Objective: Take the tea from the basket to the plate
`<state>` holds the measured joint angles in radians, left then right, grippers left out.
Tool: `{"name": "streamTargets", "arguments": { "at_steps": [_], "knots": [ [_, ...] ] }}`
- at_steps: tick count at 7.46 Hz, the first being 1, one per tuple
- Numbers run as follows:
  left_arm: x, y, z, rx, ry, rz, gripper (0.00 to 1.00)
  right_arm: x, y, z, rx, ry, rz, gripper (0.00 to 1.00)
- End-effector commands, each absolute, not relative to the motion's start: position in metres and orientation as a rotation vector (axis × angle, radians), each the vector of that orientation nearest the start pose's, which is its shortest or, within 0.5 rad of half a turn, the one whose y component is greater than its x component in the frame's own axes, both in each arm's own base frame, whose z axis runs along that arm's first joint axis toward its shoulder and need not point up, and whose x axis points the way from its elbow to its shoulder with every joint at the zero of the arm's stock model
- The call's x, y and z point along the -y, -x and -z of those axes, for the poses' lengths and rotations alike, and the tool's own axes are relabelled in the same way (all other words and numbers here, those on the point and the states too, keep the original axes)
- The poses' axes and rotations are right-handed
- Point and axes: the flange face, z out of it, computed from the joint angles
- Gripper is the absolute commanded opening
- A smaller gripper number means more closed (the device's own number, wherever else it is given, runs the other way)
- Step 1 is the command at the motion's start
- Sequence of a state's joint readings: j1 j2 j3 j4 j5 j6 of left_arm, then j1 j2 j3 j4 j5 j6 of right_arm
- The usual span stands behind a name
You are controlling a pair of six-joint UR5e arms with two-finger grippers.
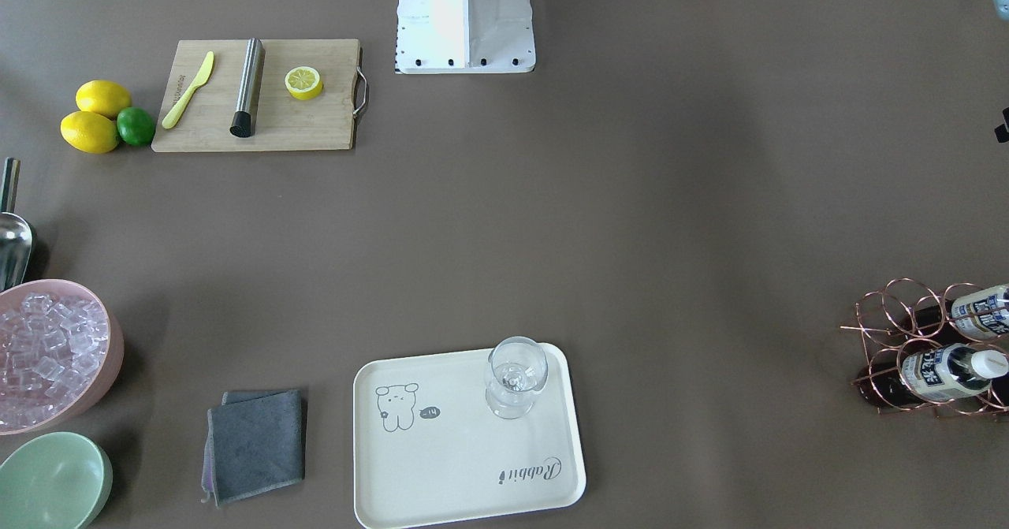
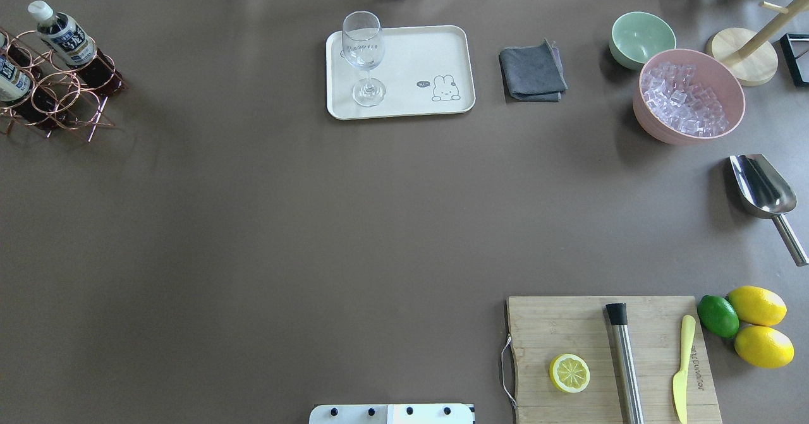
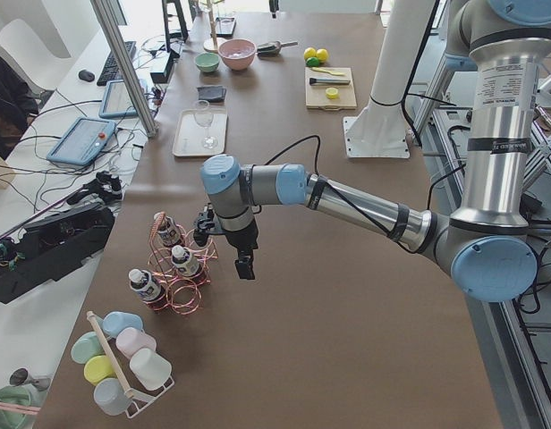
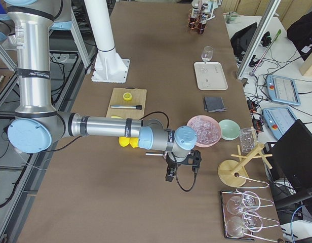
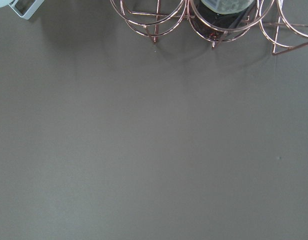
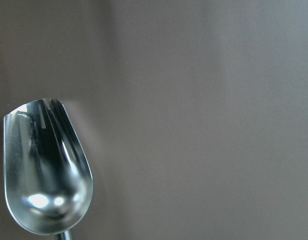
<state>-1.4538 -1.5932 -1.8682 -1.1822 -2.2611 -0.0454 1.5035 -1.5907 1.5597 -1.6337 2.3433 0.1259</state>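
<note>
Basket (image 3: 182, 290) stands near the bench (image 2: 253, 222) corner on the robot's left, far side; the overhead view's left edge cuts it. Three tea bottles (image 3: 184, 262) stand upright in its ring cells, white caps up.

Left gripper (image 3: 244, 265) hangs just beside the basket on the robot's side, fingers pointing down, apart from the wire. It shows only in the side view, so I cannot tell how the jaws stand. The left wrist view has the lower rings along its top edge and bare bench below.

Plate (image 2: 430, 51) lies at the far bench edge, near the middle. A stemmed glass (image 2: 364, 57) stands upright on the end nearer the basket; the bear end is bare. Only brown bench lies between basket and plate.

Grey cloth (image 2: 532, 72) lies just past the plate.

Right gripper (image 4: 170, 174) hangs low over the bench's right end, near a metal scoop (image 6: 44, 175). I cannot tell how its jaws stand either.
</note>
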Motion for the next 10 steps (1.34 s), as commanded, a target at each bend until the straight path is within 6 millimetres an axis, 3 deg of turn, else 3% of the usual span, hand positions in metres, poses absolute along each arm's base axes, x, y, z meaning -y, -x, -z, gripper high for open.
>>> {"name": "streamTargets", "arguments": {
  "at_steps": [1,5,6,8,10],
  "knots": [
    [0.476,0.012,-0.555,-0.683,0.135,-0.044,0.98,0.487,-0.026,-0.675,0.759,0.157,-0.079,1.00],
    [0.477,0.015,-0.560,-0.686,0.154,-0.007,0.98,0.487,-0.026,-0.675,0.759,0.158,-0.078,1.00],
    [0.482,0.015,-0.559,-0.673,0.182,0.083,0.98,0.489,-0.025,-0.673,0.749,0.152,-0.073,1.00],
    [0.503,0.010,-0.531,-0.652,0.283,0.488,0.98,0.489,-0.026,-0.675,0.739,0.153,-0.072,1.00],
    [0.512,0.003,-0.523,-0.678,0.436,0.815,0.98,0.489,-0.025,-0.674,0.743,0.152,-0.068,1.00]
  ]
}}
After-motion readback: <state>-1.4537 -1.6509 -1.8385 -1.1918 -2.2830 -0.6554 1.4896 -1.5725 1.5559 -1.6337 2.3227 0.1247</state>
